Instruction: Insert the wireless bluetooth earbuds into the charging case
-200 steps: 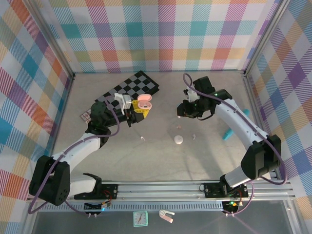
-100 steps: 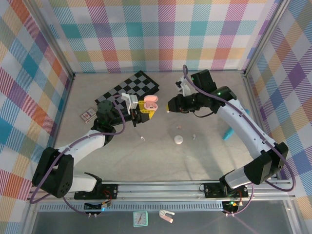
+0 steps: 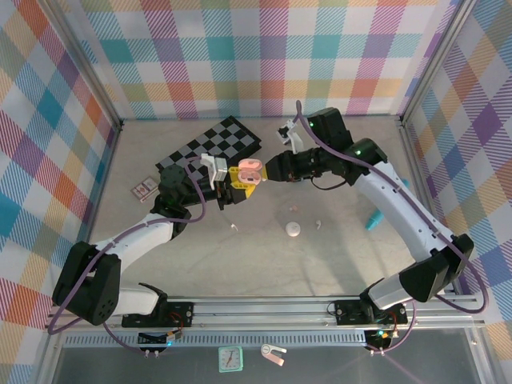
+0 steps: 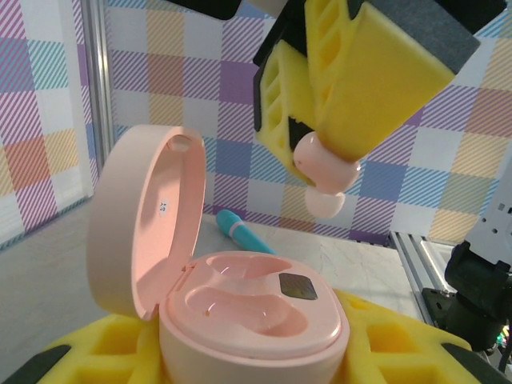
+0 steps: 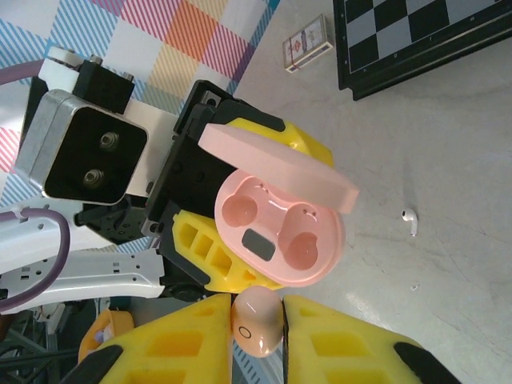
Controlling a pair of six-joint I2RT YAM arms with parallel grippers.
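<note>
White arm links (image 3: 136, 234), black joints (image 3: 432, 272), purple cables (image 5: 20, 74), yellow ribbed pincer fingers (image 5: 168, 352)

- Pink earbud (image 5: 258, 324): partly hidden between the yellow fingers (image 5: 344, 340) of the right gripper (image 5: 258, 306).
- Pink charging case (image 4: 252, 316): base cut off at the left wrist view's bottom edge.

Your top view looks down from high behind both arm bases, far off. Your left wrist camera peers closely forward over the left gripper (image 4: 256, 356). Your right one looks down past the right gripper (image 5: 257, 320). Both share the pink case (image 5: 308, 250).
</note>
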